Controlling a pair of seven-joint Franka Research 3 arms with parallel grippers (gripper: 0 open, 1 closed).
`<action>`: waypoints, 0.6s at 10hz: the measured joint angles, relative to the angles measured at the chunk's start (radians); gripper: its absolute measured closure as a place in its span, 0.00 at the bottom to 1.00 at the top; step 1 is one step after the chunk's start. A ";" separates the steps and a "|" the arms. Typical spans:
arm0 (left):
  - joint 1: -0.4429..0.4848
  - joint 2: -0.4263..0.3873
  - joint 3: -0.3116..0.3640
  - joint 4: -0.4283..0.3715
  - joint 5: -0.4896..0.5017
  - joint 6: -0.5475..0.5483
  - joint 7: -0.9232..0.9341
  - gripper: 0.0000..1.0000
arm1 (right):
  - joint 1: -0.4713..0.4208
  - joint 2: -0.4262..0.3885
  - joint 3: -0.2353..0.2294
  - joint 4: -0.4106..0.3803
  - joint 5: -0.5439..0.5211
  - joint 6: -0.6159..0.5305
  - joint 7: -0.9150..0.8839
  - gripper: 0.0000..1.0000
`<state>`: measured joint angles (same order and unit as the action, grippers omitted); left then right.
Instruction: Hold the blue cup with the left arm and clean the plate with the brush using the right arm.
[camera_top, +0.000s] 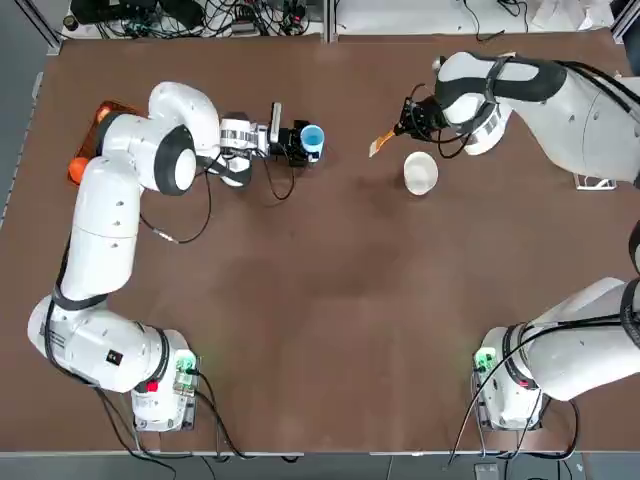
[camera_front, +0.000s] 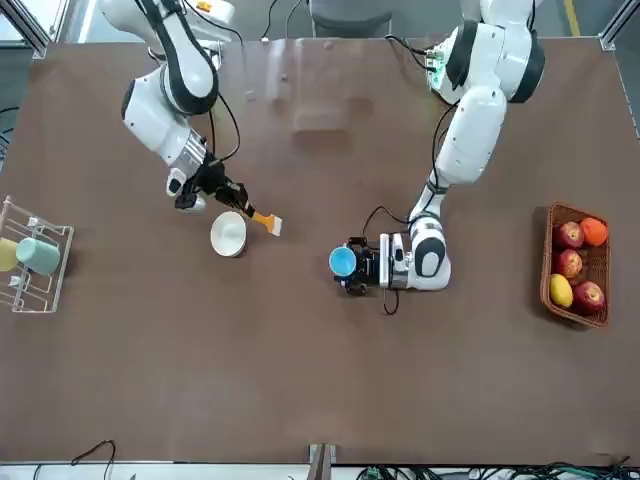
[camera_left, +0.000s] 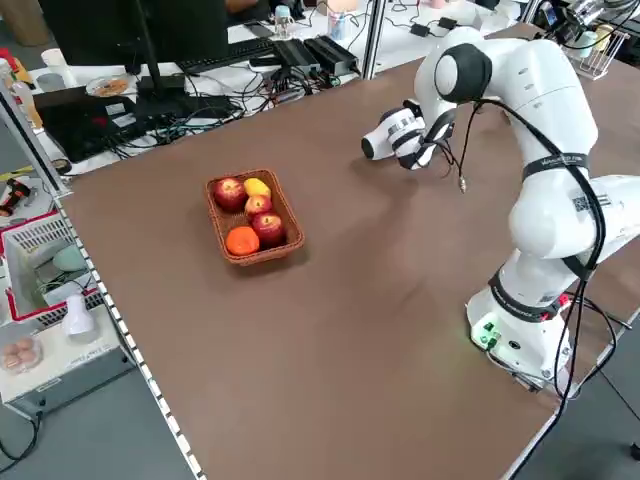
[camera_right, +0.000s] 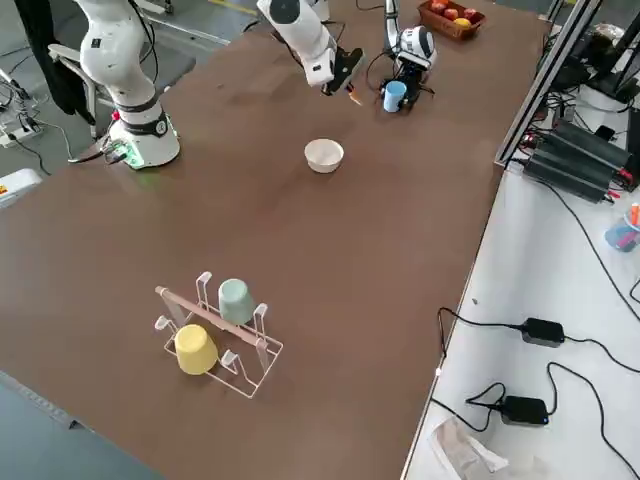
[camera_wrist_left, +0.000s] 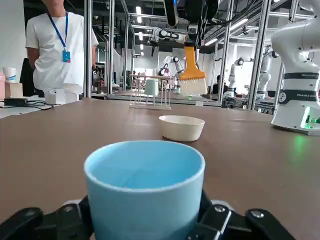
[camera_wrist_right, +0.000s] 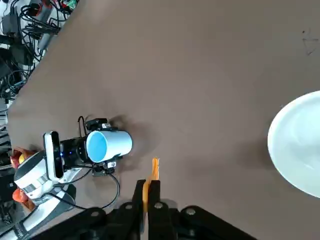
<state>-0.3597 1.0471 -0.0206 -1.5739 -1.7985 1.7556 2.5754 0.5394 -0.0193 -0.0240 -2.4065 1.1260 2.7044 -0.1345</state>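
We're clamping the left tool (camera_top: 297, 142) on the light, slick blue cup (camera_top: 312, 137); right tool (camera_top: 402, 124) is pinching the stiff brush (camera_top: 380, 144) at 10 o'clock of the fragile-looking plate (camera_top: 420, 172).

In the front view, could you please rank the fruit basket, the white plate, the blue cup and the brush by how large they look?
1. Fruit basket, clearly largest.
2. White plate.
3. Blue cup, slightly smaller than the plate.
4. Brush: thinnest, partly hidden in the right gripper, so its rank is unsure.
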 joint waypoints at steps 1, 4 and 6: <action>0.000 0.000 0.000 0.000 0.000 0.000 0.000 0.30 | -0.009 0.000 -0.002 0.003 -0.097 -0.015 0.040 0.95; 0.000 0.000 0.000 0.000 0.000 0.000 0.000 0.30 | -0.074 -0.002 -0.005 0.151 -0.560 -0.283 0.405 0.95; 0.000 0.000 0.000 0.000 0.000 0.000 0.000 0.30 | -0.080 0.001 -0.002 0.304 -0.775 -0.459 0.673 0.95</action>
<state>-0.3596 1.0471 -0.0206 -1.5739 -1.7986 1.7557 2.5754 0.4590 -0.0188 -0.0264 -2.1028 0.3512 2.2458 0.5389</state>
